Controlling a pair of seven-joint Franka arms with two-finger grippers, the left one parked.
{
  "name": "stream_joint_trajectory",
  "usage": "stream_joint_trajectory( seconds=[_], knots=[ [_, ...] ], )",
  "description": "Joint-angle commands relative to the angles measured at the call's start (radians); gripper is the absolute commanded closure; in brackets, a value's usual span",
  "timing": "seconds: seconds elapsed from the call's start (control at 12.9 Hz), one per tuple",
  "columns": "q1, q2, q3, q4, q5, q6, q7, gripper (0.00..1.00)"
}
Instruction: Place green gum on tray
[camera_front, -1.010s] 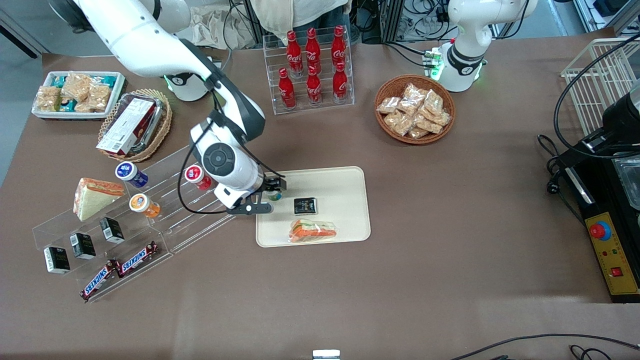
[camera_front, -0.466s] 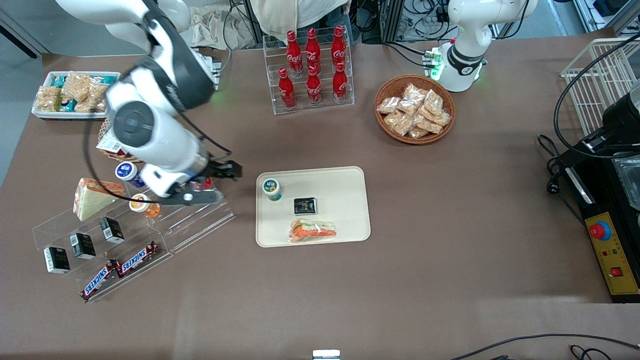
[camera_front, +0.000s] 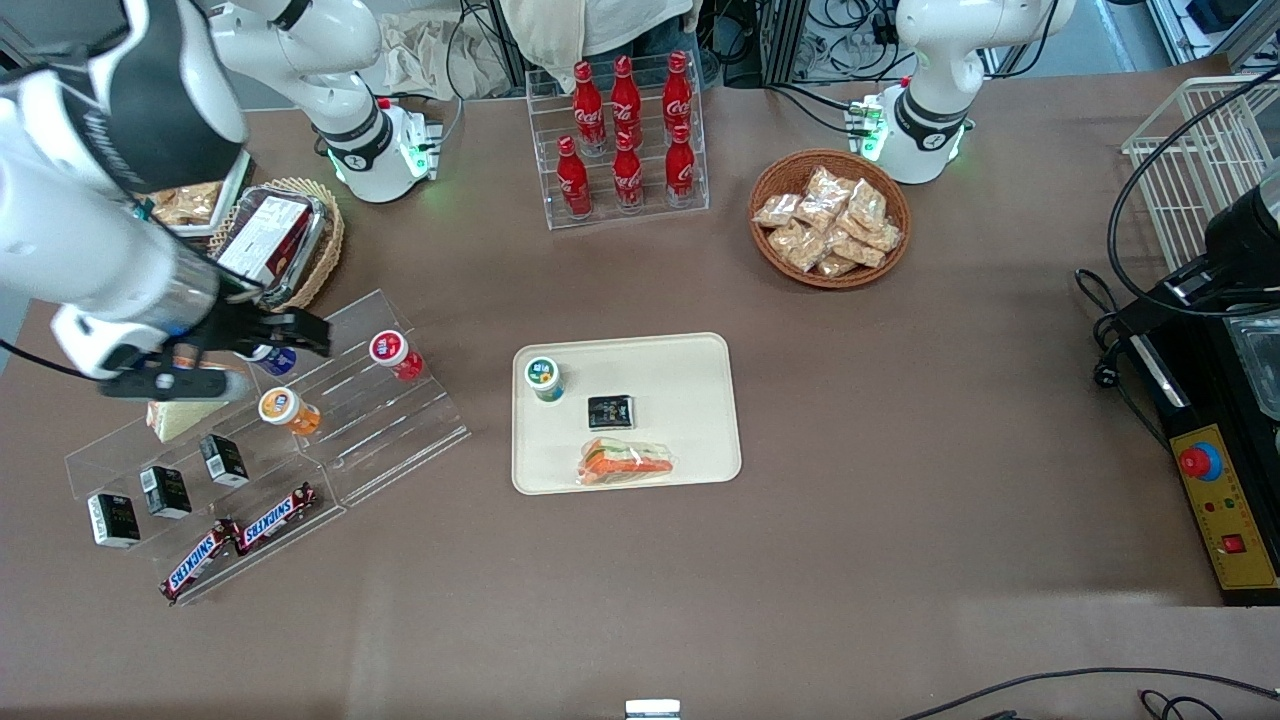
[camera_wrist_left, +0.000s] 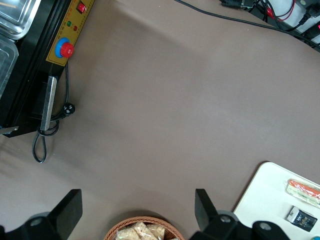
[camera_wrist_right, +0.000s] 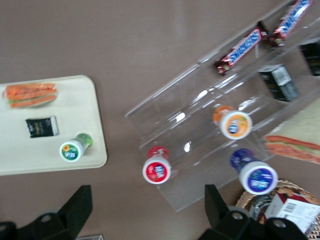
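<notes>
The gripper is seen empty, fingers apart, above the clear acrylic display rack near the blue-lidded bottle. The green gum stands upright on the tray, in a corner, close to the rim. The placement appears complete; the retreat is best kept high, since open tabletop is available nearer the front camera.

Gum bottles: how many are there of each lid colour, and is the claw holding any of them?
Green: 1, the green gum, on the tray
Red: 1, the red gum, on the rack
Orange: 1, the orange gum, on the rack
Blue: 1, the blue gum, on the rack
Total: 4
The gripper hangs open and empty above the blue gum.
</notes>
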Motion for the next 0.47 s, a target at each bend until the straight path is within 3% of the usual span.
stream_joint_trajectory(
  seconds=[0.0,0.39],
  knots=[
    [-0.005,-0.036,-0.076,-0.001,0.021,-0.022,-0.09,0.0],
    [-0.019,-0.048,-0.128,-0.001,0.018,-0.022,-0.145,0.0]
  ],
)
